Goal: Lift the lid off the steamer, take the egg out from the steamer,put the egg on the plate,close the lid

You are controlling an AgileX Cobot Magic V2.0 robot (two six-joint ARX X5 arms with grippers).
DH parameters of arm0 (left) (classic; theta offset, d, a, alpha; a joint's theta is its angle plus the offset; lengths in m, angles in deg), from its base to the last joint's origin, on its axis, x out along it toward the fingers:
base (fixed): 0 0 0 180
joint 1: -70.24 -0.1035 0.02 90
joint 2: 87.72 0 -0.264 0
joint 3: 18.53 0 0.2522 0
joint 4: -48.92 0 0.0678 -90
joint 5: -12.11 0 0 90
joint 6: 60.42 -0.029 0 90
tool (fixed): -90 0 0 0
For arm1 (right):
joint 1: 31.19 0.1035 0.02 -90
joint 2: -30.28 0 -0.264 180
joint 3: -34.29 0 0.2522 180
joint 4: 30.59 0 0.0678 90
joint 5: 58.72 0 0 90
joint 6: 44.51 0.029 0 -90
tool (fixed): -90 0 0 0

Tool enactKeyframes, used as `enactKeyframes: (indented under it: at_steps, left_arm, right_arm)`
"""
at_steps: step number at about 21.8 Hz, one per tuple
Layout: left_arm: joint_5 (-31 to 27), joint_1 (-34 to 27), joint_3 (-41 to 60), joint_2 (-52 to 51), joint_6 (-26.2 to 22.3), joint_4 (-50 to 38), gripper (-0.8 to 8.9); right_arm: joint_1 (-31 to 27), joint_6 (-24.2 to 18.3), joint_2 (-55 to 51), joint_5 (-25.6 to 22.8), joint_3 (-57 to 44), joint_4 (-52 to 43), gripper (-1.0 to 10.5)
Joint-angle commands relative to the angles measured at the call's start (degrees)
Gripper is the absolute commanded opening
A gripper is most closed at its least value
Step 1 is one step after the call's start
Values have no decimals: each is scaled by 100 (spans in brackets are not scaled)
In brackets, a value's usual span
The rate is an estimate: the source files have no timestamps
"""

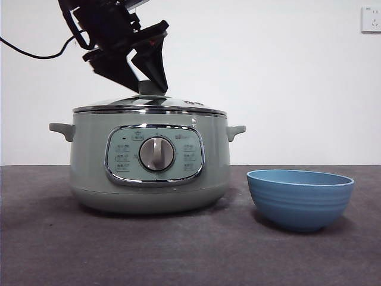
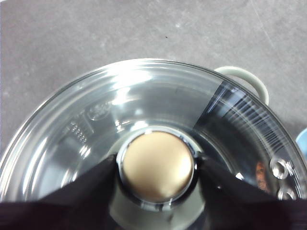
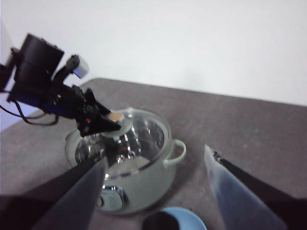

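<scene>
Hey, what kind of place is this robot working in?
Probably a lab test bench, not a kitchen: a bare white wall, a grey table, and only the steamer and blue bowl.

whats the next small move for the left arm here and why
Probably closing its jaws. The left tool has a jaw on each side of the knob, while the lid sits flat on the steamer. The plate stands empty beside the steamer, and the right tool waits open, back from it.

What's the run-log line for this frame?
left pincer: open around lid knob | lid: on steamer | right pincer: open, waiting | plate: beside steamer
</scene>
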Motion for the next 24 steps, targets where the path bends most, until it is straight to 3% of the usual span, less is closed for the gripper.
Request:
enactKeyframes:
  at_steps: [1,7,13,20,24]
  left_arm:
    - [-26,-37,-7,-33,-44,-4,485]
    - [-22,-35,-98,-444,-44,74,485]
    - [35,-28,-573,-984,-44,944,485]
    - [1456,-17,-1488,-1493,-42,2966,469]
    - [1869,-7,-1915,-1659,-44,4009,468]
  right_arm:
    - [7,39,-2,9,28,85,350]
    - [7,42,0,13,28,308,350]
    - [9,42,0,262,28,507,350]
    - [9,48,76,920,28,1165,347]
    - [9,59,170,1423,28,1679,347]
